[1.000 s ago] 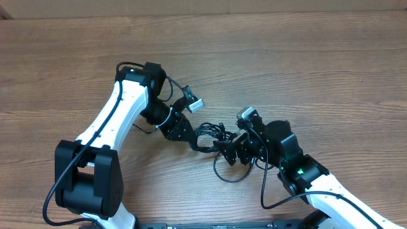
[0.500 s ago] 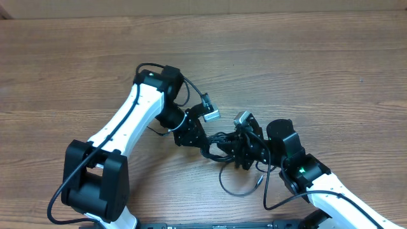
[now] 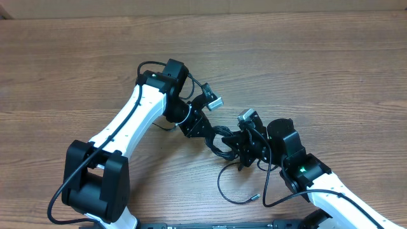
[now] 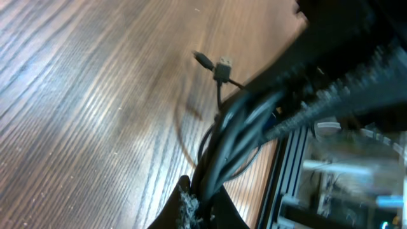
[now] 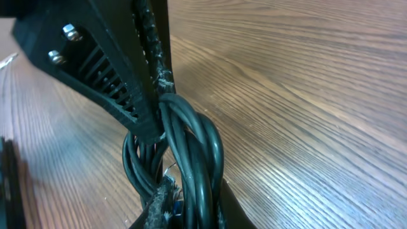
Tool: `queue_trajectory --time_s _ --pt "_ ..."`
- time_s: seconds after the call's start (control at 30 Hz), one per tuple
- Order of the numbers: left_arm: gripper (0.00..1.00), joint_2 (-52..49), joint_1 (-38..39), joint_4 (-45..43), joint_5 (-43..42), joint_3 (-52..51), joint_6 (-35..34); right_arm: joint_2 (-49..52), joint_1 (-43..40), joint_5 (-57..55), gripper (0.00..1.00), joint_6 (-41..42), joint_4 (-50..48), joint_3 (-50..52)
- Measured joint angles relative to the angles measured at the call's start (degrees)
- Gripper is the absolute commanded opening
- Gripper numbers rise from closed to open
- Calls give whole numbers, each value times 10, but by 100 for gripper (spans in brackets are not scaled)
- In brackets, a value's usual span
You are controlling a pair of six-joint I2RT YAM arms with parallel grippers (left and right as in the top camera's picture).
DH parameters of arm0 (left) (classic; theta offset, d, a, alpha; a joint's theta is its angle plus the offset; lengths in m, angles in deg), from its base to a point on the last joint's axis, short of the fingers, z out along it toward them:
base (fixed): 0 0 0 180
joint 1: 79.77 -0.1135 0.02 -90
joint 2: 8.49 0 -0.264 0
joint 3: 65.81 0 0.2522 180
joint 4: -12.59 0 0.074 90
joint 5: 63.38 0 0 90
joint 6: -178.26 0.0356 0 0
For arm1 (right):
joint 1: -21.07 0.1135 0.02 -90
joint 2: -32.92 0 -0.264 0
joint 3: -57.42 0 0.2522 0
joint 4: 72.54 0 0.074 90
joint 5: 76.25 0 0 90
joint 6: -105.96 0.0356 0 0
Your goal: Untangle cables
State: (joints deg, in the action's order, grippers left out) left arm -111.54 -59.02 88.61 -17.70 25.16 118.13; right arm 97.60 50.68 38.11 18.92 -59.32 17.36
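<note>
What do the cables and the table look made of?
The cables look like rubber or PVC jacketing: smooth black, soft sheen on the bends. The table looks like wood or wood-grain laminate, matte brown with long streaky grain; cannot tell which.

Wood-grain counter (image 3: 331, 70) fills nearly whole overhead view: medium brown, darker streaks, grain running left to right. Far edge of counter near top of view; beyond it narrow paler tan strip (image 3: 76, 7), flat, featureless, wall or floor cannot tell. Black rail (image 3: 216, 225) along near edge. Light even, diffuse; shadows soft; faint sheen on wood in left wrist view. Past counter edge there, blurred dark bar (image 4: 283, 184) and bright patches, unreadable.
</note>
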Motion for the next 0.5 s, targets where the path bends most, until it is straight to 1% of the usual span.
queue_trajectory --time_s 0.03,0.07,0.1,0.17,0.23,0.3,0.33,0.47,0.5 --pt "16 0 2 -10 4 0 -25 1 0 -7 4 14 0 0" --pt "24 0 2 -21 10 0 -52 1 0 -13 4 27 0 0" --pt "32 0 1 -40 24 0 -94 1 0 -21 4 47 2 0" --pt "71 0 -5 -67 40 0 -159 1 0 -42 4 91 7 0" --pt "82 0 -18 -97 62 0 -246 1 1 -61 4 139 10 0" --pt "96 0 -29 -113 76 0 -327 1 4 -91 4 206 9 0" --pt "100 0 -35 -119 85 0 -379 1 4 -110 4 252 7 0" --pt "98 0 -37 -125 95 0 -520 1 4 -172 4 431 -21 0" --pt "97 0 -35 -126 96 0 -547 1 4 -184 4 474 -34 0"
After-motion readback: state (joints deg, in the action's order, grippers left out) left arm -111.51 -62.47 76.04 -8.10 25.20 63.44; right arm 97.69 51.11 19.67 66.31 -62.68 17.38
